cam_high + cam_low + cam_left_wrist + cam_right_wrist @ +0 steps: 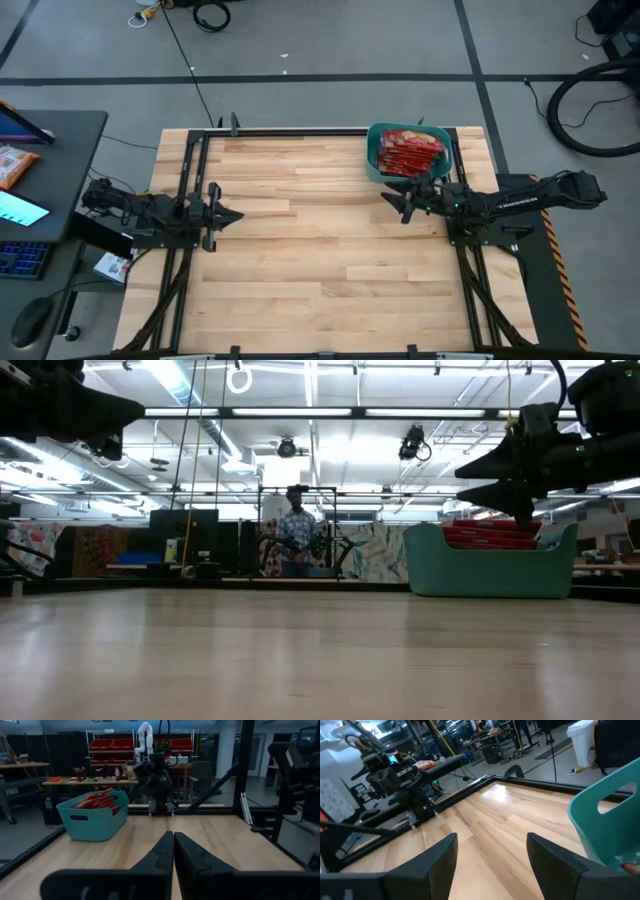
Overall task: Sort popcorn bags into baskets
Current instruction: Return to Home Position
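Filling teal basket [372, 155]: red popcorn bags [410, 152]

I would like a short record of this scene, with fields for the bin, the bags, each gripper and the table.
bin: teal bin, near the table's right edge
bags: red popcorn bags, piled inside the bin
left gripper: left gripper shut, holding nothing, at the table's left side
right gripper: right gripper open, holding nothing, just beside the bin
table: wooden table

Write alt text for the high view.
From above: a teal bin full of red popcorn bags sits at the table's top right. The right gripper, open, is below it; the left gripper, shut, is at the table's left.
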`<state>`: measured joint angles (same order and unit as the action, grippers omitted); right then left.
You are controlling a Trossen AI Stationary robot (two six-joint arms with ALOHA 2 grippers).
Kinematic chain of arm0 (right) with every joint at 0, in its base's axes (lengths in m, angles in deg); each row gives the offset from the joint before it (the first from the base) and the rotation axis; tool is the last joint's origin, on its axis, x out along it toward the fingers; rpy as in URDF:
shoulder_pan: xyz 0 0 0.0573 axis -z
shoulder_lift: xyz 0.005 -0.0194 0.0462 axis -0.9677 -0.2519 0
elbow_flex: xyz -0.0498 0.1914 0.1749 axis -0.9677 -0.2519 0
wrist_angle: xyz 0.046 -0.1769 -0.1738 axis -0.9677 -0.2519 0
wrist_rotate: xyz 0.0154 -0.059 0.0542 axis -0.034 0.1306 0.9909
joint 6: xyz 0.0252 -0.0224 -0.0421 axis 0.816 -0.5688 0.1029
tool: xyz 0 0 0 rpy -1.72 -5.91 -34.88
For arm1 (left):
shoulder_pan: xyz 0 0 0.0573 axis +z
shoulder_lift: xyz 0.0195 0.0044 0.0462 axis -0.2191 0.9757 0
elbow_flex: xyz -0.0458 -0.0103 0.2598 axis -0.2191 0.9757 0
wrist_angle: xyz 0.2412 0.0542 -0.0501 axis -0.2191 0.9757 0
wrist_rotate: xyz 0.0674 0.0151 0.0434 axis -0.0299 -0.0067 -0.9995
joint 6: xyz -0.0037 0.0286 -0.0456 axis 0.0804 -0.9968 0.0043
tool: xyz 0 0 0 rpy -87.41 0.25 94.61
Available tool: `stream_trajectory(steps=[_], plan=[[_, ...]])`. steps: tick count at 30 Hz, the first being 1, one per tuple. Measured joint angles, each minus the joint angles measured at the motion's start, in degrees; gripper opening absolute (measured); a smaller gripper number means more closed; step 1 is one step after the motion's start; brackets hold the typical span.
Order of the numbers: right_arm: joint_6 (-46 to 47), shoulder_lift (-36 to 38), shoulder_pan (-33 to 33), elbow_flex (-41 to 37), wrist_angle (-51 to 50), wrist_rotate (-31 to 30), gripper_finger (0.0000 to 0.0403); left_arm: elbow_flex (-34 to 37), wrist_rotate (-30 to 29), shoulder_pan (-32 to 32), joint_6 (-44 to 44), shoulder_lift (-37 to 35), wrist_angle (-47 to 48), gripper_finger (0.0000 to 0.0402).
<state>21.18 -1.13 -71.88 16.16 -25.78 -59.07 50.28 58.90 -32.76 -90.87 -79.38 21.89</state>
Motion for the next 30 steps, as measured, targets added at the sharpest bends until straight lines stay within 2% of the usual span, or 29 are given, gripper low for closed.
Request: stream_trajectory(steps=[4,30], plan=[[-0.58,0.00,0.00,0.00,-0.02,0.49,0.0242,0.00,-0.04,0.00,2.53,0.00,-0.22,0.0019],[-0.24,0.00,0.00,0.00,-0.04,0.69,0.0244,0.00,-0.04,0.00,2.54,0.00,-0.28,0.0020]])
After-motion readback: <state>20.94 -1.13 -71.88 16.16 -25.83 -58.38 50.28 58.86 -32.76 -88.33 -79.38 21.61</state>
